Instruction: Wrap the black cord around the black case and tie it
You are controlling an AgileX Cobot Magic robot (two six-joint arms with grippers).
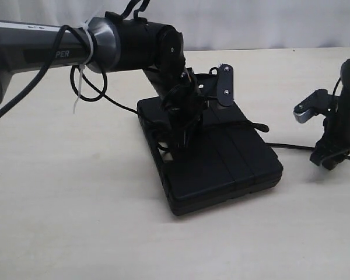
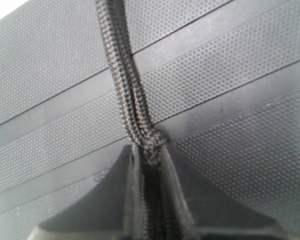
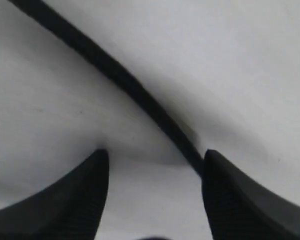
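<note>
The black cord vanishes inside the left end effector (end hidden).

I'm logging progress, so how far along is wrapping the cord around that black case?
Done: the black cord lies across the top of the black case. In hand: the left gripper is shut on it there; the right gripper is open at the table, cord beside one of its fingers. Left: no tie shows, so finishing the wrap and knotting remain.

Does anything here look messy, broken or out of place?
Nothing looks broken or spilled. Only the cord looks untidy: it runs over the case and trails off onto the table, up to the open right fingers.
</note>
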